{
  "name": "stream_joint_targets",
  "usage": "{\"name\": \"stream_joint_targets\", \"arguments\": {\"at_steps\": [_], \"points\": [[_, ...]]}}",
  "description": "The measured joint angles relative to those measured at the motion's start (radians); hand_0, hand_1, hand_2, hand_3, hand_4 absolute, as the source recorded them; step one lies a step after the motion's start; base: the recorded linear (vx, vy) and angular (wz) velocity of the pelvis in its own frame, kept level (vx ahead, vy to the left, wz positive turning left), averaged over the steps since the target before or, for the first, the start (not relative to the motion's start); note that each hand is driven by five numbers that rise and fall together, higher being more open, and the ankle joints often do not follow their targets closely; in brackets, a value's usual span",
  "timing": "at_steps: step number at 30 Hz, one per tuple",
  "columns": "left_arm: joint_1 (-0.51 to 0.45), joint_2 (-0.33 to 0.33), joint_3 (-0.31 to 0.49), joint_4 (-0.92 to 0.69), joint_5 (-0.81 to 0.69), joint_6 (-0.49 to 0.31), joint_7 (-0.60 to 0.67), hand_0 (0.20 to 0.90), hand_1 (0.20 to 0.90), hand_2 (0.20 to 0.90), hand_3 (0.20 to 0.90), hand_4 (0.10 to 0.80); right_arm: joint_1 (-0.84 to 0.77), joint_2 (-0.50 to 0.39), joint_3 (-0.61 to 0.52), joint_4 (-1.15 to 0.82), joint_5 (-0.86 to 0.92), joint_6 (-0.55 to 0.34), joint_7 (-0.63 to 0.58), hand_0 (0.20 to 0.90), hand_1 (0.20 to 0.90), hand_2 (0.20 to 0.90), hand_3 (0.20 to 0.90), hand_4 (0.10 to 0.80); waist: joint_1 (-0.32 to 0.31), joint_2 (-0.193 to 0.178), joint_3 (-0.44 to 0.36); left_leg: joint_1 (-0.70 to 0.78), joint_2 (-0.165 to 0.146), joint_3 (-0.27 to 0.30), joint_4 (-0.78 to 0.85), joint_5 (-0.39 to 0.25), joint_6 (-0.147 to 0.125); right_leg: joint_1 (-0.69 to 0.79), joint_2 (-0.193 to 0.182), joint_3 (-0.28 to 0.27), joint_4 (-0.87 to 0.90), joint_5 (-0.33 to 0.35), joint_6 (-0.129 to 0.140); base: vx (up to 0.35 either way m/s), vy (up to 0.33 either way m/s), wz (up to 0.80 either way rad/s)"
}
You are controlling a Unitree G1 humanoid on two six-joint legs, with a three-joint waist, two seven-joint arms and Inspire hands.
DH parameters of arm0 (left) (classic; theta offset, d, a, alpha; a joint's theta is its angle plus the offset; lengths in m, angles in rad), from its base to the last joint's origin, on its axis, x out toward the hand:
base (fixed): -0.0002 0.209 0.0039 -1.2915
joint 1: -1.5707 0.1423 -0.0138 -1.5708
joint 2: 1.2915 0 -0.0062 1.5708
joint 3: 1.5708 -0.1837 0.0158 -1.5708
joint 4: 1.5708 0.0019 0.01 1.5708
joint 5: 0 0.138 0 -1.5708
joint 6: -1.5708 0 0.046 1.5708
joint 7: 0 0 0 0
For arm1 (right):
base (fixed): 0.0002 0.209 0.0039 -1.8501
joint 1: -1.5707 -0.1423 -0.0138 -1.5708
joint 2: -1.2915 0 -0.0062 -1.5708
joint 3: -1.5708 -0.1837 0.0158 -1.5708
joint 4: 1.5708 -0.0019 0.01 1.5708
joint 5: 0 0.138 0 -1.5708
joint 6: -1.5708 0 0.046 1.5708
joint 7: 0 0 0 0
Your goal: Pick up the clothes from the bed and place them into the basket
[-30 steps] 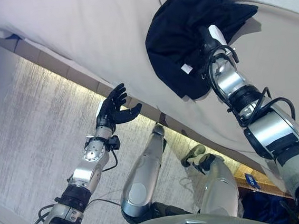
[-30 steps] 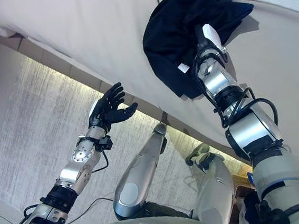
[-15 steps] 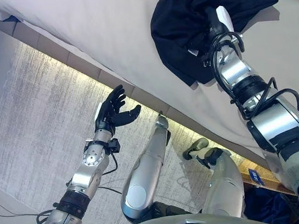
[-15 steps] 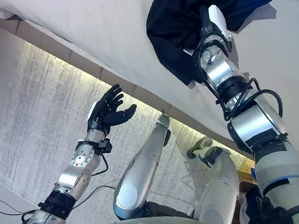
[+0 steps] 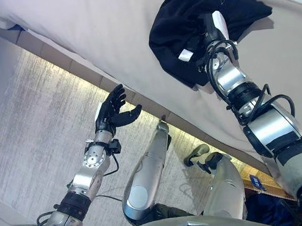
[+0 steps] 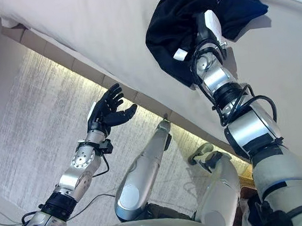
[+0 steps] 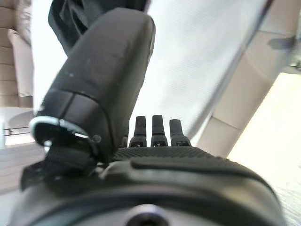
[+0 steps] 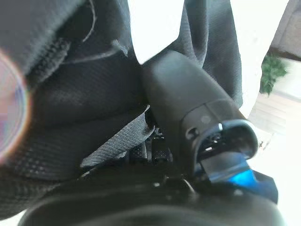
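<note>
Buried in a heap of black clothes, the right hand shows only its wrist and white-covered back in the head views; its own wrist view shows the thumb lying against dark knit fabric, with folds of the cloth packed over the palm and fingers. Cloth lies between thumb and palm, so the hand appears to be pinching the garment, though the fingers themselves are hidden. The black clothes sit bunched on the bed, on its pale sheet, near the upper part of the head views, with a small white label turned outward on the side nearer the robot and a flap of the cloth spreading out beyond the hand. The right forearm reaches up across the sheet to the heap. The left hand hangs well apart from the clothes, just off the lit lower edge of the bed frame, over the grey carpet; its fingers are spread and nearly straight, its thumb stands out sideways, and it holds nothing. The left wrist view shows the fingertips extended toward the bed's side. The edge of a wicker basket shows at the lower right of the left head view.
</note>
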Motion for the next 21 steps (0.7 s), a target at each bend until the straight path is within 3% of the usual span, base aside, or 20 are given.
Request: {"name": "stream_joint_targets", "arguments": {"at_steps": [5,11,18,21], "points": [[-0.013,0.000,-0.004,0.051,0.001,0.005,0.000,0.900,0.900,0.900,0.900,0.800,0.025,-0.003,-0.007,-0.004,0.069,-0.019,0.006,0.300,0.300,0.300,0.200,0.100,-0.027,-0.001,0.000,0.132,0.034,0.035,-0.076,-0.001,0.000,0.104,0.050,0.040,-0.097,0.030,0.007,0.003,-0.044,-0.26],[-0.034,-0.001,-0.020,0.111,0.004,0.036,0.000,0.900,0.900,0.900,0.900,0.800,0.120,-0.045,-0.068,-0.100,0.141,-0.057,0.016,0.300,0.300,0.300,0.200,0.100,-0.088,-0.005,0.000,0.297,0.063,0.091,-0.131,0.002,0.020,0.262,0.094,0.085,-0.226,0.088,0.043,0.043,0.019,-0.32],[-0.077,-0.002,-0.023,0.112,0.010,0.077,0.022,0.900,0.900,0.900,0.900,0.800,0.194,-0.139,-0.193,-0.238,0.241,-0.075,0.067,0.300,0.300,0.300,0.200,0.100,-0.174,-0.018,-0.005,0.466,0.106,0.199,-0.250,-0.002,0.027,0.384,0.154,0.187,-0.405,0.173,0.072,0.082,0.002,-0.50],[-0.104,-0.001,-0.021,0.115,0.010,0.086,0.036,0.900,0.900,0.900,0.900,0.800,0.198,-0.183,-0.243,-0.259,0.284,-0.076,0.093,0.300,0.300,0.300,0.200,0.100,-0.210,-0.039,-0.013,0.517,0.106,0.226,-0.278,-0.002,0.028,0.406,0.168,0.248,-0.454,0.202,0.079,0.078,0.067,-0.55]]}}
